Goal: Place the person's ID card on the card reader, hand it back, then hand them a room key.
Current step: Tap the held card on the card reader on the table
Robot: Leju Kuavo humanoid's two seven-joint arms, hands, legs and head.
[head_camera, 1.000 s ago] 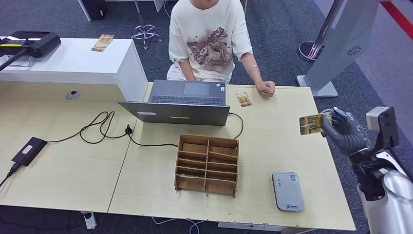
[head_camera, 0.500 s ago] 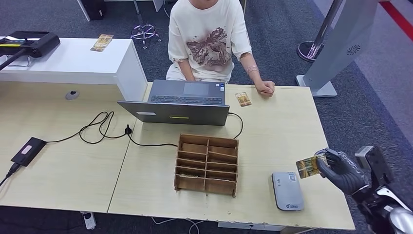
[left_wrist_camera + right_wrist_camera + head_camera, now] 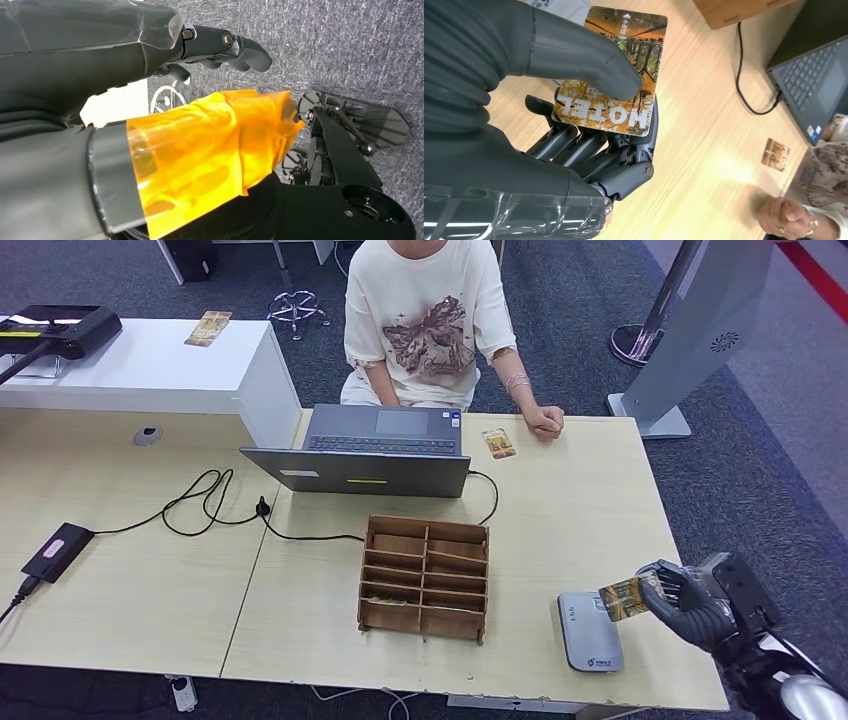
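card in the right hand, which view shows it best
The right wrist view: the card is close up, its printed face readable, pinched between the right hand's thumb and fingers. The head view shows it small and edge-tilted over the card reader. The left wrist view looks at the floor.

- The light wooden table (image 3: pixel 130 600) carries everything – a seam runs front to back through its middle.
- A grey laptop (image 3: pixel 365 450) lies open at the far edge, and a small card (image 3: pixel 499 443) lies just beside it.
- The person's hand (image 3: pixel 546 420) rests on the far edge near that card.
- A wooden compartment organiser (image 3: pixel 425 577) stands in the middle.
- A grey card reader (image 3: pixel 588 632) lies near the front right.
- A black cable (image 3: pixel 205 502) loops left of centre – a small black box (image 3: pixel 58 549) sits by the left edge.
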